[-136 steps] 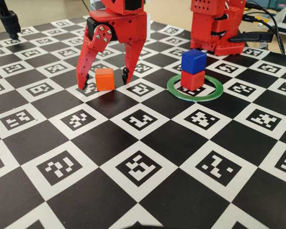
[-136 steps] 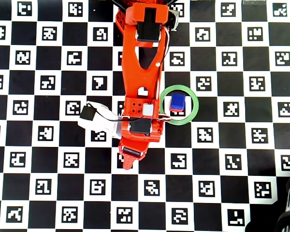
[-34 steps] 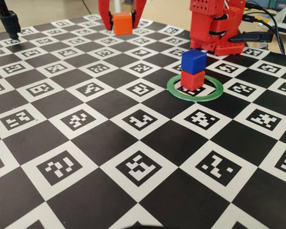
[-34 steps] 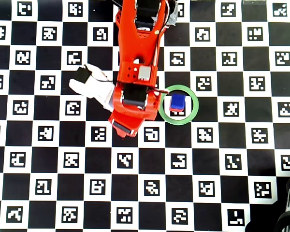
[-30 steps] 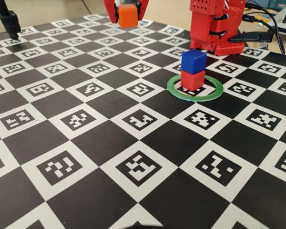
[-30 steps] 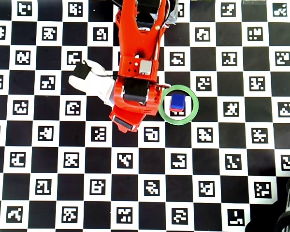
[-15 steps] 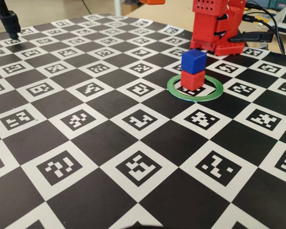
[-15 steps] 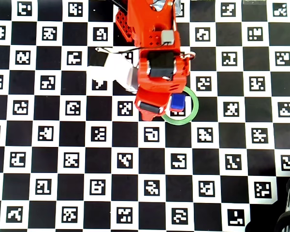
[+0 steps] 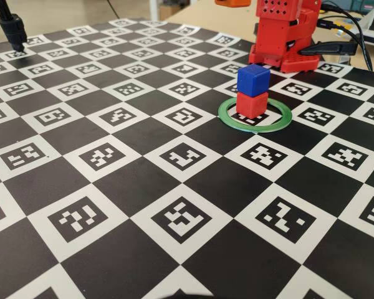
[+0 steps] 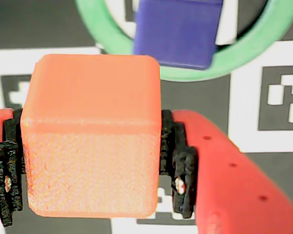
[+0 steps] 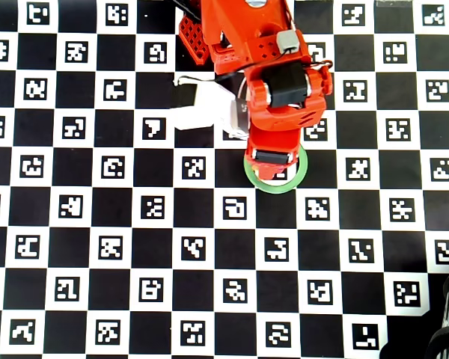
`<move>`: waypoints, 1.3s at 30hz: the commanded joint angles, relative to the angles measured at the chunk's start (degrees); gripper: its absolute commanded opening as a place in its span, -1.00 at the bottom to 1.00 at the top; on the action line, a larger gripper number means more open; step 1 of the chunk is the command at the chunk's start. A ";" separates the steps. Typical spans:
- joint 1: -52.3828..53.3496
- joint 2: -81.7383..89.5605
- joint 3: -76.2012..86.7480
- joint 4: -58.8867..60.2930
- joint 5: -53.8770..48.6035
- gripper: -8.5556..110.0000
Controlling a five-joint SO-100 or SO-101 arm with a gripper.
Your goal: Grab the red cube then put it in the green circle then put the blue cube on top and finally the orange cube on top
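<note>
Small bright orange cube [image 10: 90,134] clamped between the two black-padded red fingers [image 10: 178,168], filling the left and centre of the wrist view; only its underside shows in the fixed view, at the top edge right of centre [image 9: 232,2], raised well above the surface. Gripper [image 10: 90,161] pressed against both side faces of that cube.

Small deep-blue cube [image 9: 253,80] stacked squarely on the small matte red cube [image 9: 252,104], both inside the thin flat green ring [image 9: 255,114], right of centre in the fixed view. In the wrist view, blue cube [image 10: 178,31] at top centre, above and slightly right of the orange one, ringed by the green band [image 10: 100,36]. In the overhead view, red arm [image 11: 273,90] reaching down from the top centre, covering the stack; only the lower arc of the ring [image 11: 273,185] visible beneath it.

Surface [image 9: 143,187]: flat black-and-white checkerboard, each white square printed with a small black coded marker, matte with faint sheen. Red arm base [image 9: 285,37] at the upper right of the fixed view, with black cables [image 9: 349,37] trailing to the right edge. Black stand [image 9: 12,28] at the upper left corner. Pale wooden tabletop [image 9: 199,12] beyond the board's far edge.
</note>
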 commanded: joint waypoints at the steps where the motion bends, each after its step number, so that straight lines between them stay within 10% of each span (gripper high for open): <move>1: -3.08 4.75 -0.53 0.53 0.70 -0.79; 39: -3.34 2.37 15.21 -14.94 1.32 -0.79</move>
